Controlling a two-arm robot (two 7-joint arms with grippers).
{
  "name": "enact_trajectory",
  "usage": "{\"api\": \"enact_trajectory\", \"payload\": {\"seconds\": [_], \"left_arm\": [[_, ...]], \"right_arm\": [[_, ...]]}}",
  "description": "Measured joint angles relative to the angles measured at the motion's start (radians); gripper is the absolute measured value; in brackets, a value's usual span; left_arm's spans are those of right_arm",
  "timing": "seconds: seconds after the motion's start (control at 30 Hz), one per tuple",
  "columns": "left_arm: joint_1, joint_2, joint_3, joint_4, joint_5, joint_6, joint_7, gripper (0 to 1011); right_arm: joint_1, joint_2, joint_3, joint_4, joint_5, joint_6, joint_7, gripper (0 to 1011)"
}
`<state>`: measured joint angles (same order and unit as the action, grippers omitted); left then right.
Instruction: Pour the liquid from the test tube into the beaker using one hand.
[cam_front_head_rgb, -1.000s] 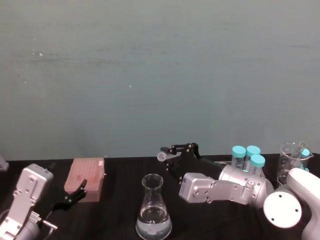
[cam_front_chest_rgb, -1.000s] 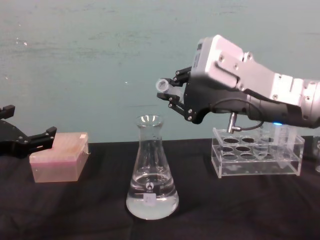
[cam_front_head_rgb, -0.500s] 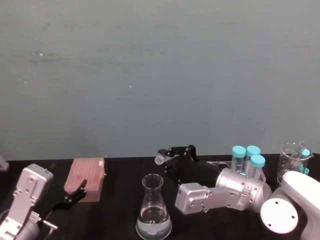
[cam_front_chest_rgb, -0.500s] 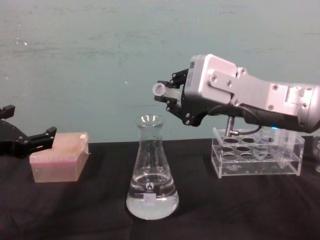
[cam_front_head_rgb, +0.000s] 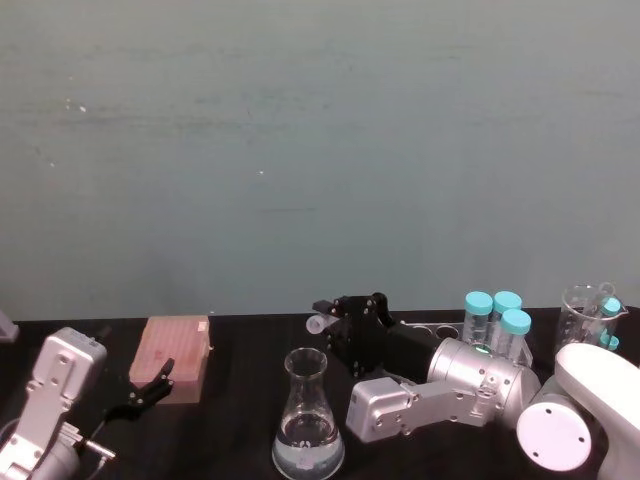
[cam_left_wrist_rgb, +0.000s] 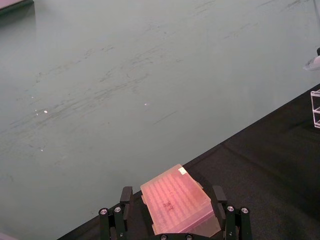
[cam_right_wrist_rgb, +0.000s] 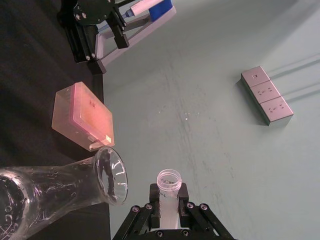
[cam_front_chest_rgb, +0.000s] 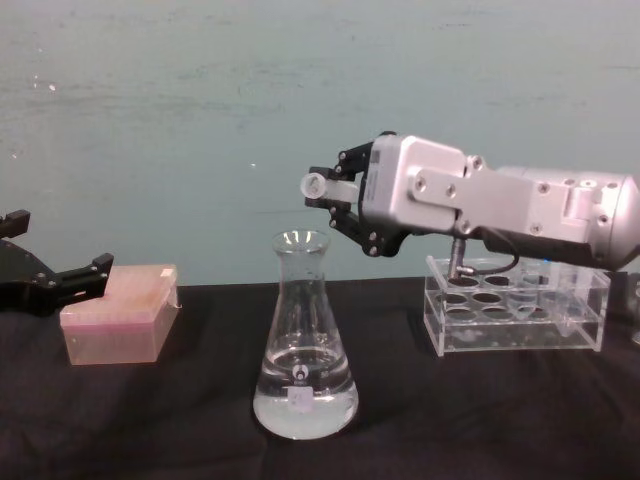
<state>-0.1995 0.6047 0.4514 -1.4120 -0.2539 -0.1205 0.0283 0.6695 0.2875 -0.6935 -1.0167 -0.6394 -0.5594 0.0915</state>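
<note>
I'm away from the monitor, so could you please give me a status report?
Right hand shut on small clear plastic test tube, sideways above tall clear glass conical flask. Left hand open, parked by pink box. Nothing in the way.

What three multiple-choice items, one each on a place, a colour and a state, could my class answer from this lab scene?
1. Where is the test tube? A in the rack; B in the right gripper, higher than the beaker rim; C flat on the table.
2. What colour are the tall tubes' caps? A red; B teal; C yellow.
3. What state is the beaker in? A empty; B tipped over; C upright, with clear liquid in its base.
Answers: B, the gripper clamps the tube above the rim; B, the caps show teal; C, liquid pools in the wide base.
The left gripper is parked by the pink box.
</note>
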Motion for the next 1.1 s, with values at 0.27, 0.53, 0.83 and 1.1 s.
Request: {"api": "enact_trajectory", "payload": {"seconds": [0.27,0.53,0.83,1.1], "left_arm": [[0.000,0.000,0.000,0.000,0.000,0.000,0.000,1000],[0.000,0.000,0.000,0.000,0.000,0.000,0.000,1000],[0.000,0.000,0.000,0.000,0.000,0.000,0.000,1000],[0.000,0.000,0.000,0.000,0.000,0.000,0.000,1000]], "right_arm": [[0.008,0.001,-0.017,0.013,-0.033,-0.008,-0.026,202],[0.018,0.004,-0.039,0.025,-0.080,-0.013,-0.068,203],[0.023,0.013,-0.056,0.024,-0.123,-0.014,-0.115,203],[0.024,0.025,-0.067,0.019,-0.156,-0.013,-0.158,202]]}}
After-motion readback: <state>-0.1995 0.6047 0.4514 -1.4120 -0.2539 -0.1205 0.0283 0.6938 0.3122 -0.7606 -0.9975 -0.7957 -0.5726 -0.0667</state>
